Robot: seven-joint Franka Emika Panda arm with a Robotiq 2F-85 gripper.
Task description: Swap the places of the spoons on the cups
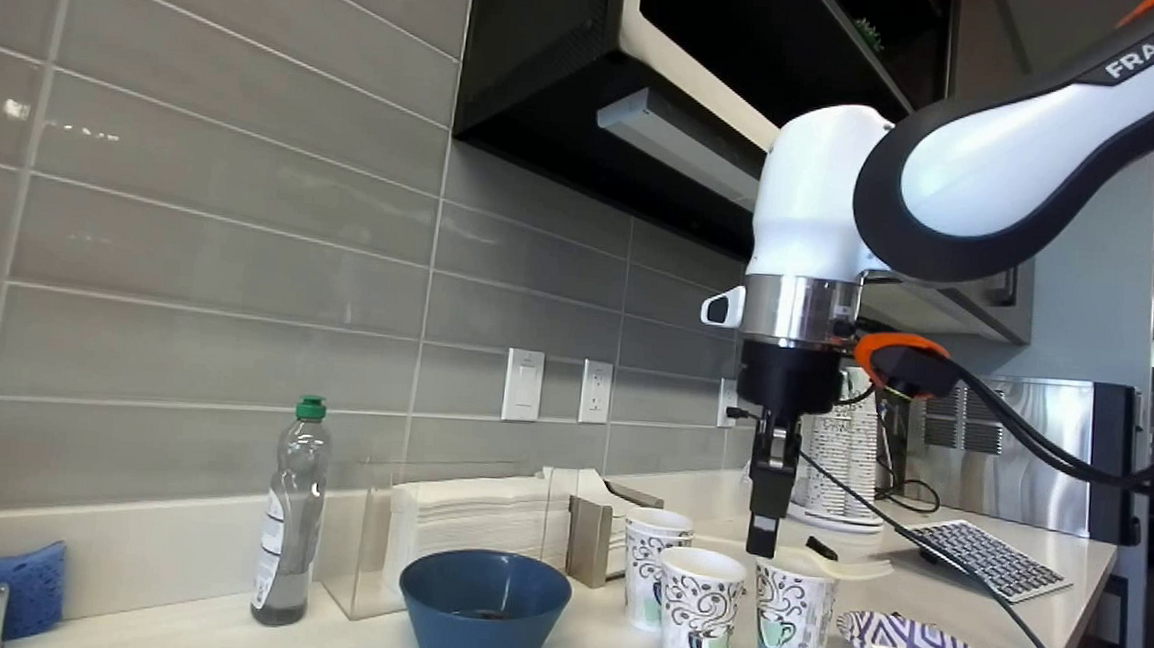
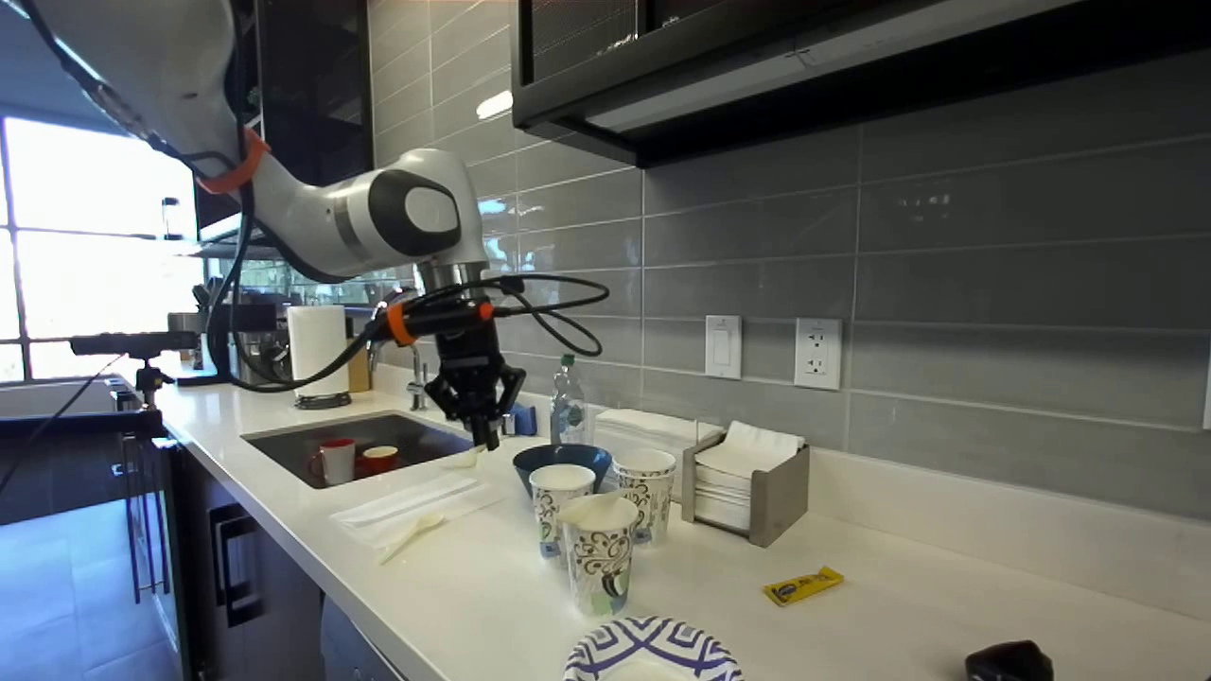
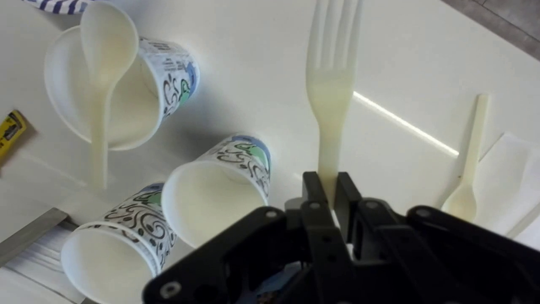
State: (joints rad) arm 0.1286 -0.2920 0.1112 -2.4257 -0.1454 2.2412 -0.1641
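One cream plastic fork (image 3: 331, 93), clamped by its narrow end between the jaws, could, if swung low, knock off the cream plastic spoon (image 3: 102, 84) lying across the white swirl-printed paper cup (image 3: 137, 99) well left of the jaws in the wrist view.

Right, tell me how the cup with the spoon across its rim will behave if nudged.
The cup likely tips easily, being taller than wide and narrower at its base. It seems light: thin-walled and apparently empty. The spoon overhangs the rim at both ends, so may slide off.
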